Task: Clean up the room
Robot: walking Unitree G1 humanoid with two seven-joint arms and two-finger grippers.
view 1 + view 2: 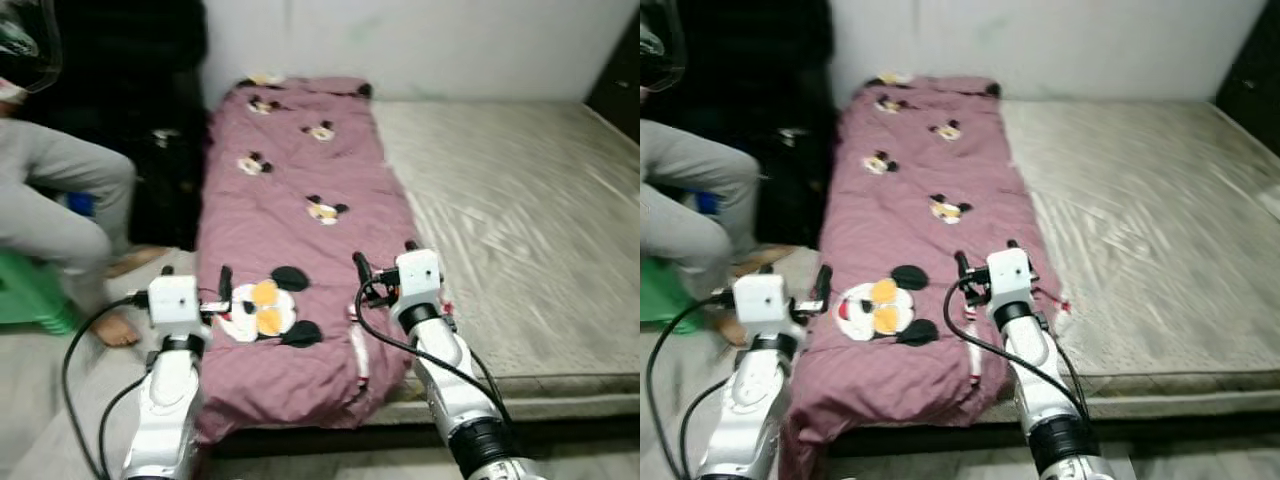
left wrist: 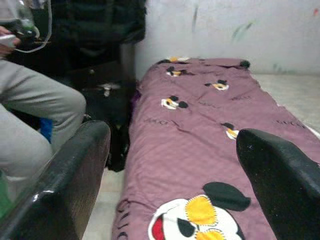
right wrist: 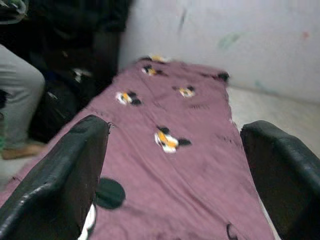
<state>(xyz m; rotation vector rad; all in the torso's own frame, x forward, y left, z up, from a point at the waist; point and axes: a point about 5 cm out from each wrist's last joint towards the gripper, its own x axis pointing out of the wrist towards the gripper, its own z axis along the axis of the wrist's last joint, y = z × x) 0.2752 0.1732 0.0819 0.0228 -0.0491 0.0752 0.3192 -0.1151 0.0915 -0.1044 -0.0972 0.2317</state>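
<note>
Fingers [image 2: 70,175] spread, purple quilt [image 1: 290,250] just beyond

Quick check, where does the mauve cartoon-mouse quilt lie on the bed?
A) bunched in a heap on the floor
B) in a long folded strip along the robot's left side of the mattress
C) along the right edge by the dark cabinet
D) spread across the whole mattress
B: the mauve cartoon-mouse quilt runs as a long strip down the left side, leaving the pale grey mattress bare to its right.
</note>
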